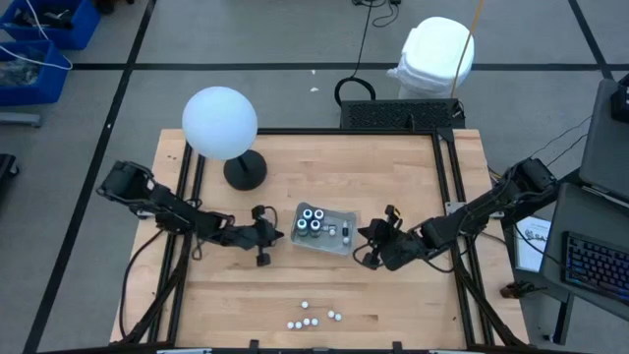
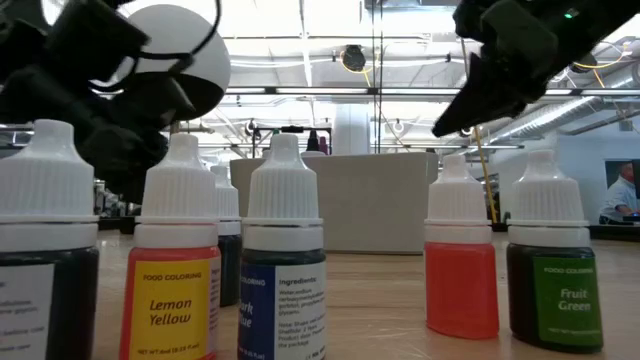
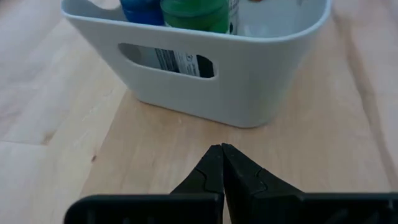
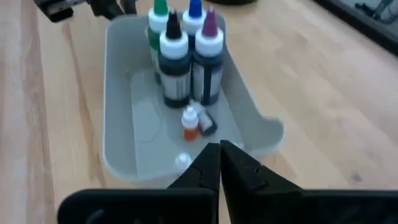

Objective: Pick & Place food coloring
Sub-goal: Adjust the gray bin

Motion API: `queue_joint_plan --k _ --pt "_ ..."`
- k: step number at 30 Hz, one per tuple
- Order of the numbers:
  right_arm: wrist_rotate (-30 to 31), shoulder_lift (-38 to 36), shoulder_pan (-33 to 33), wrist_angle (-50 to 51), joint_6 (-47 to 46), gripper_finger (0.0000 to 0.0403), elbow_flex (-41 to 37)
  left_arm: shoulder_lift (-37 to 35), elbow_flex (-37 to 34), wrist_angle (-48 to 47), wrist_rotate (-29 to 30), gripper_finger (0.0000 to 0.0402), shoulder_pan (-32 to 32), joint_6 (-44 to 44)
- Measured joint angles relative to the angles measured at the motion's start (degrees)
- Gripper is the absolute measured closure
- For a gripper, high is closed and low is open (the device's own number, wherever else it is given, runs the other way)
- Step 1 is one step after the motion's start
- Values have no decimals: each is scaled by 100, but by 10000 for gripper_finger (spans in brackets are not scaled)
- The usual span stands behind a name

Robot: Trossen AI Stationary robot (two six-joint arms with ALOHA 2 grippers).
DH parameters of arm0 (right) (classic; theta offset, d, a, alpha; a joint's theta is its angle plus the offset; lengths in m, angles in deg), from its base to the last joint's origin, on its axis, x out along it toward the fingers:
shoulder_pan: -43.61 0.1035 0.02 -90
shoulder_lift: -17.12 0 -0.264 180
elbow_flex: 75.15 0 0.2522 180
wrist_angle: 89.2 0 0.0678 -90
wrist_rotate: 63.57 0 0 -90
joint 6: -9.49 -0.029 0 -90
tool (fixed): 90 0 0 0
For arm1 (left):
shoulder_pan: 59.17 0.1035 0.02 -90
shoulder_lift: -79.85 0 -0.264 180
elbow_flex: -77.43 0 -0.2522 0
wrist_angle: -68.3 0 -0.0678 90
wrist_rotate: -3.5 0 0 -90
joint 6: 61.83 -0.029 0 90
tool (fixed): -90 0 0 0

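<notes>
The food coloring stands in two groups. Four dark bottles with pale tops are upright in the pale tray, with coloured tips in the right wrist view. Beside them are a tiny orange vial and a second one lying down. Several white-capped vials stand on the table by its near edge, and fill the low view. My left gripper is shut, just left of the tray, its tips short of the tray wall. My right gripper is shut at the tray's right end.
A lamp with a white globe and a dark round base stands at the far left of the table. Bare wood lies between the tray and the near vials. Dark rails run along the table's sides. A person stands far behind.
</notes>
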Motion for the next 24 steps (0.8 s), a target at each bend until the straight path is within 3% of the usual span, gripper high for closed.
queue_joint_plan --k 5,14,24 --pt "-5 -6 107 604 -806 402 -39 229 362 -321 -20 398 28 -10" --pt "-56 -5 12 381 -1403 402 -728 254 491 -329 -345 395 28 -255" --pt "-552 -4 -508 -1096 -604 402 -1328 255 489 -180 -344 396 28 -301"
